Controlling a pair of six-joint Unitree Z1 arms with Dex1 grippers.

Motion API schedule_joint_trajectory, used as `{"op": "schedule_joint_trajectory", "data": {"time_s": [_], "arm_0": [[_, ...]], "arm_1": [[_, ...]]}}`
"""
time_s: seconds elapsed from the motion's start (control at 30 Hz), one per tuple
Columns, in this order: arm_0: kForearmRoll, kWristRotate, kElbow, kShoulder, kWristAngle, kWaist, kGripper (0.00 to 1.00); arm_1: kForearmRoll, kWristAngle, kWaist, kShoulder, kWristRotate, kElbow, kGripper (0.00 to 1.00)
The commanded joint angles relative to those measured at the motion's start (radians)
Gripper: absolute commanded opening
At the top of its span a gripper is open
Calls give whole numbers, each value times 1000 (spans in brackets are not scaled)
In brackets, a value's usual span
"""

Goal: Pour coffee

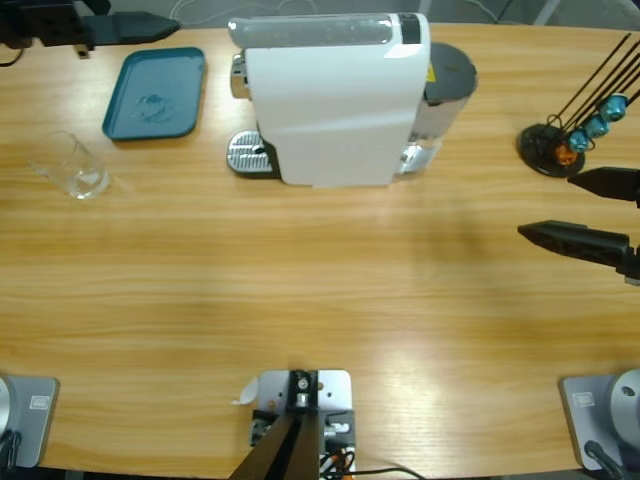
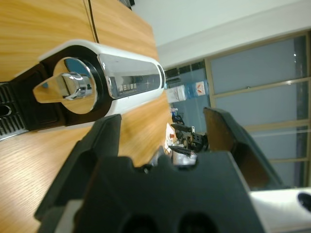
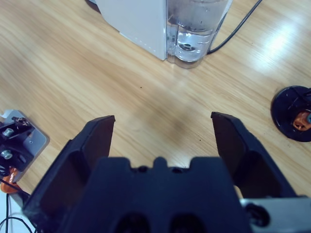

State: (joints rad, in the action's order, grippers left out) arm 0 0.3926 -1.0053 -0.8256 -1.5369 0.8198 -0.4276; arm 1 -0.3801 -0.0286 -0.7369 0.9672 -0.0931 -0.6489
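Risk assessment, left to right: the clear glass cup (image 1: 72,167) stands upright near the left edge of the tabletop (image 1: 320,300), and is judged to be empty, with only clear glass at its base, though this is barely discernible from above. The cup is light and smooth-walled. An off-centre or fast closure is likely to tip it or slide it. The teal tray (image 1: 155,92) lies just beside the cup, so a sweeping approach could push it. The white coffee machine (image 1: 335,100) stands between the two arms, and a wide reach risks striking its chrome spout (image 2: 70,87) or its water tank (image 3: 194,29). At the right, the pod holder (image 1: 560,145) with blue and orange pods is near the right arm and could be knocked over. End effector status: the left end effector (image 1: 150,28) (image 2: 163,121) is spread wide, holds nothing and faces the machine front. The right end effector (image 1: 545,206) (image 3: 163,120) is likewise spread wide, empty and touching nothing, above bare tabletop.
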Motion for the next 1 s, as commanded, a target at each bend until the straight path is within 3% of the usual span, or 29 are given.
{"op": "schedule_joint_trajectory", "data": {"time_s": [0.03,0.67,0.77,1.0], "arm_0": [[92,-27,5,-130,62,0,729],[217,-51,-22,-258,84,0,723],[231,-59,-23,-264,85,0,642],[236,-70,-27,-286,99,-8,642]], "arm_1": [[10,-17,-10,-15,1,34,853],[10,-16,-10,-10,3,32,853],[10,-16,-10,-10,3,32,853],[10,-16,-10,-8,3,32,853]]}}
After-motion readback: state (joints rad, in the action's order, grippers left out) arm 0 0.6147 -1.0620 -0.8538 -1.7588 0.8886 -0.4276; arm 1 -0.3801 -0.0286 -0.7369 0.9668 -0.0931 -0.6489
